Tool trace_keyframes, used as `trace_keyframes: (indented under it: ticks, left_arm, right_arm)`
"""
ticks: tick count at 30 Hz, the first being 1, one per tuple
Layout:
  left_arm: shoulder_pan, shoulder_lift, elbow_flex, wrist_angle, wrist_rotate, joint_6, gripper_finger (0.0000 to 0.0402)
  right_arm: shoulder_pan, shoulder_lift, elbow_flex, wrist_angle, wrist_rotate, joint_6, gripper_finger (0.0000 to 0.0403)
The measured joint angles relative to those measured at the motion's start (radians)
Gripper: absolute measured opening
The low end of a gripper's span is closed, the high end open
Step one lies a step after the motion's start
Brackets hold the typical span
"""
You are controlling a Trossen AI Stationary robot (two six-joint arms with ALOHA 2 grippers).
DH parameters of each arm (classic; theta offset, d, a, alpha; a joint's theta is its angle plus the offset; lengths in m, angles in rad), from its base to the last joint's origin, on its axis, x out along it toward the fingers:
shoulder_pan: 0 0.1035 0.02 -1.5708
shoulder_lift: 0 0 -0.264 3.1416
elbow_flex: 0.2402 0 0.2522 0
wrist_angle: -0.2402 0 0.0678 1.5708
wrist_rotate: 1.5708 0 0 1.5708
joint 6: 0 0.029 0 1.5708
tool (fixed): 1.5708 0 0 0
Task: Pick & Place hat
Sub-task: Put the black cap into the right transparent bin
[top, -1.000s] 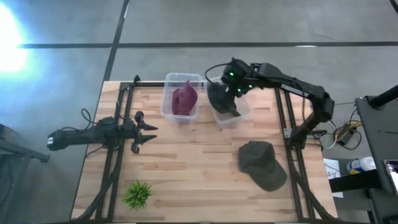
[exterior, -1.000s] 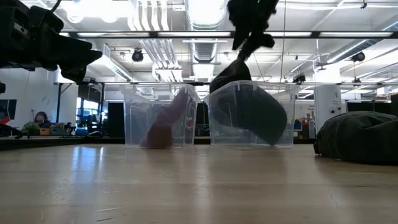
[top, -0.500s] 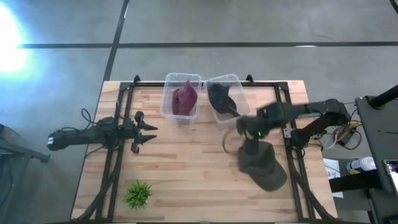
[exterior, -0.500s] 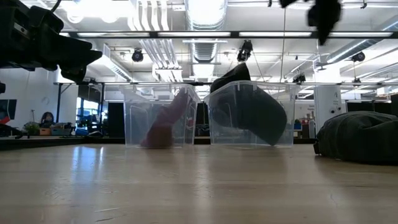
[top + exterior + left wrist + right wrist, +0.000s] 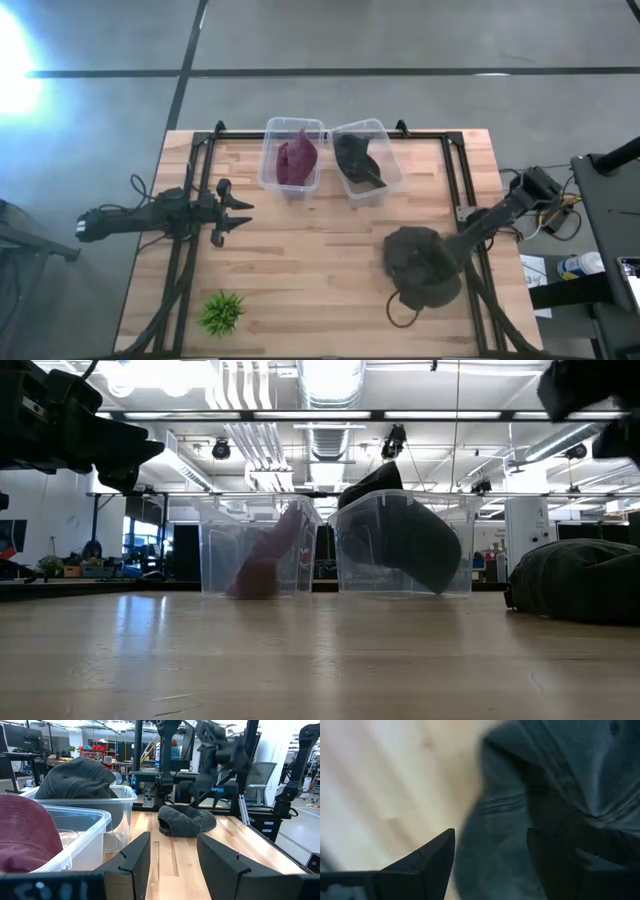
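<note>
A dark green cap (image 5: 422, 262) lies crown up on the table's right half; it also shows in the low view (image 5: 575, 580) and the left wrist view (image 5: 187, 820). My right gripper (image 5: 415, 288) hangs open over its near part, and in its own view the fingers (image 5: 490, 870) stand above the cloth. In the low view the arm (image 5: 590, 390) is well above the cap. A second dark cap (image 5: 358, 158) leans in the right clear bin. A maroon cap (image 5: 297, 158) sits in the left bin. My left gripper (image 5: 228, 208) waits open at the table's left.
The two clear bins (image 5: 290, 185) (image 5: 385, 185) stand side by side at the far edge. A small green plant (image 5: 222, 312) stands near the left front corner. Black frame rails (image 5: 190, 260) run along both sides of the table. Bare wood lies between the arms.
My right gripper has swung from above the right bin toward the near right, across the table, and now hangs over the green cap. The dark cap in the bin has stayed where it was. The left arm has kept still.
</note>
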Motion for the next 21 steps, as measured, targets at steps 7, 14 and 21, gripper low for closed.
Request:
trace_keyframes:
  ticks: [7,14,21]
  left_arm:
    - [0.0,0.0,0.0,0.0,0.0,0.0,0.0155]
    - [0.0,0.0,0.0,0.0,0.0,0.0,0.0155]
    - [0.0,0.0,0.0,0.0,0.0,0.0,0.0155]
  right_arm:
    - [-0.02,0.019,-0.103,0.109,0.051,-0.03,0.0242]
    - [-0.065,0.019,-0.259,0.391,-0.026,-0.009,0.0228]
    - [-0.091,0.009,-0.322,0.55,-0.113,0.121,0.011]
